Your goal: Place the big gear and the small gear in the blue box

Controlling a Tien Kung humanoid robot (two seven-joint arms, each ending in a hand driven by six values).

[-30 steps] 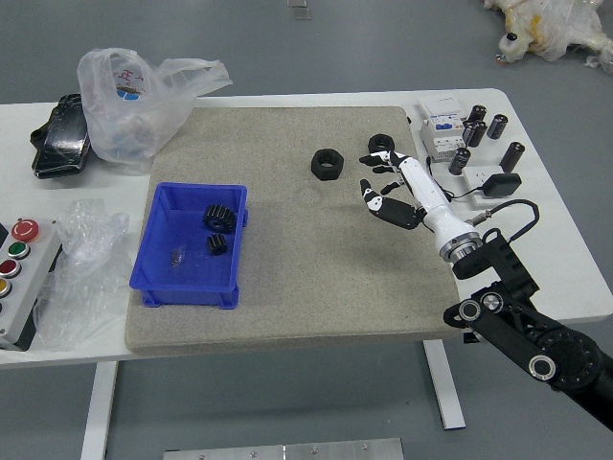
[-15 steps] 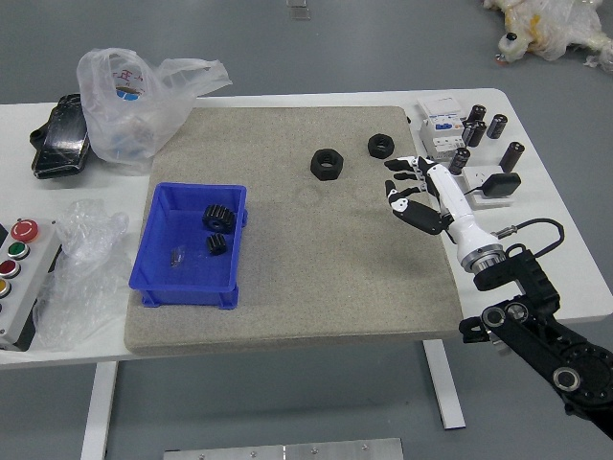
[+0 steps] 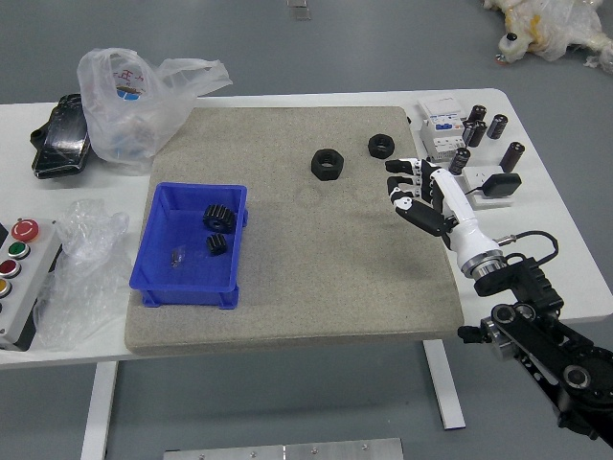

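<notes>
While the big gear (image 3: pixel 219 218) and the small gear (image 3: pixel 216 244) lie in the blue box (image 3: pixel 192 291), the right hand (image 3: pixel 442 203) hangs over the mat's (image 3: pixel 306 278) right side, its fingers partly open and holding nothing. With placement apparently done, the likelier trouble is a stray low sweep knocking the 2 black rings (image 3: pixel 327 164), or a needless re-grasp dislodging a gear.

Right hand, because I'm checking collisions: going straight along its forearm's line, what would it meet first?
Probably the smaller black ring, though how high the right hand hovers is unclear.
</notes>
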